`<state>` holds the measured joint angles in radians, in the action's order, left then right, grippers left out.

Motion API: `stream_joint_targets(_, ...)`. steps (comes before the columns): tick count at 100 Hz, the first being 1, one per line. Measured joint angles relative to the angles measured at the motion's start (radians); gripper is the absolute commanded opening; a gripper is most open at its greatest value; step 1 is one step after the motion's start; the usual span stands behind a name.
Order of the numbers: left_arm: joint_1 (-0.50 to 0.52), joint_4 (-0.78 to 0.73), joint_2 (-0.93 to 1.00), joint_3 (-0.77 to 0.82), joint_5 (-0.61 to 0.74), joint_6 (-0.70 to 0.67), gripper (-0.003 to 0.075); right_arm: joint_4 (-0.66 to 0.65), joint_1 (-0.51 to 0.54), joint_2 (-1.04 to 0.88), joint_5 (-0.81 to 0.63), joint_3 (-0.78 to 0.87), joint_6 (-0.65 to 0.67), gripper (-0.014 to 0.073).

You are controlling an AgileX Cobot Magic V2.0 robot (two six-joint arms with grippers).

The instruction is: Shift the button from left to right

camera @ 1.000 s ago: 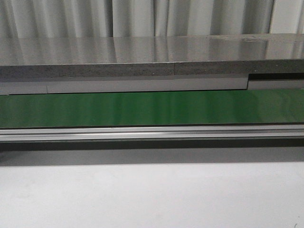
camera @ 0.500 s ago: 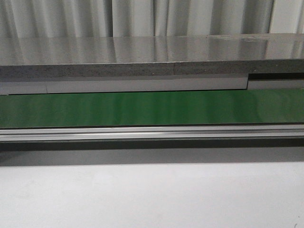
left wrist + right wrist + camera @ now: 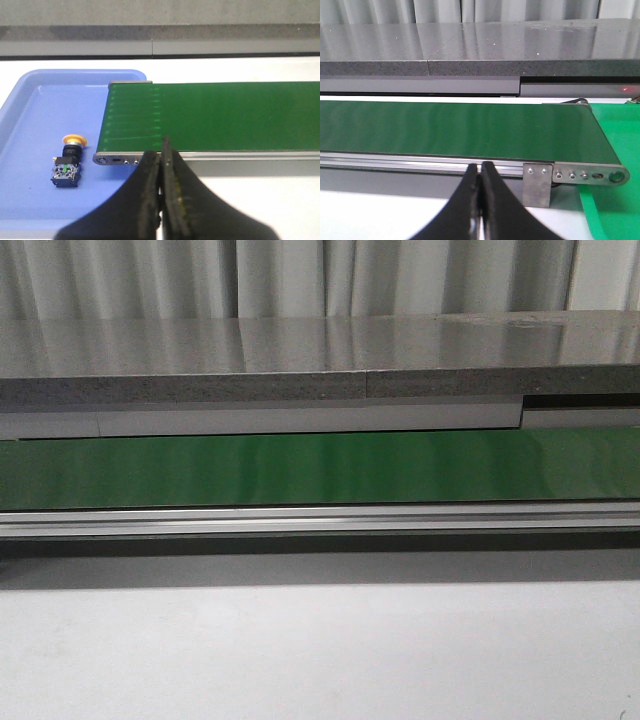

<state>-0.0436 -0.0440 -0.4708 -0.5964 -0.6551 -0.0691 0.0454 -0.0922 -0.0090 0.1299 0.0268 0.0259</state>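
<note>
Left gripper (image 3: 161, 150) clenched, empty. Yellow-capped black push-button switch (image 3: 68, 162) lying in blue plastic tray (image 3: 30, 200), off to gripper's side: spread fingers first, straddle black body.

Button (image 3: 68, 164) lies in tray (image 3: 30, 105), just beside conveyor belt (image 3: 220, 115) end.

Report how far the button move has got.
Nothing looks done yet. The button lies on its side in the blue tray at the left end of the green belt, untouched. Nothing is in hand: the left gripper is shut and empty short of the tray, and the right gripper is shut and empty near the belt's other end. Left to do: the grasp, the carry right, and the release.
</note>
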Motion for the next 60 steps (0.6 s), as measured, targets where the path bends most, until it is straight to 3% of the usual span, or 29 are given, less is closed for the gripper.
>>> stream_joint_targets(48, 0.0, 0.004, -0.18, -0.027, -0.023, 0.0, -0.0018, 0.0, 0.0, 0.0, 0.0, 0.0, 0.0, -0.0068)
stream_joint_targets(60, 0.0, 0.004, -0.192, -0.027, -0.022, 0.0, 0.0034, 0.0, 0.0, 0.0, 0.0, 0.0, 0.0, -0.0068)
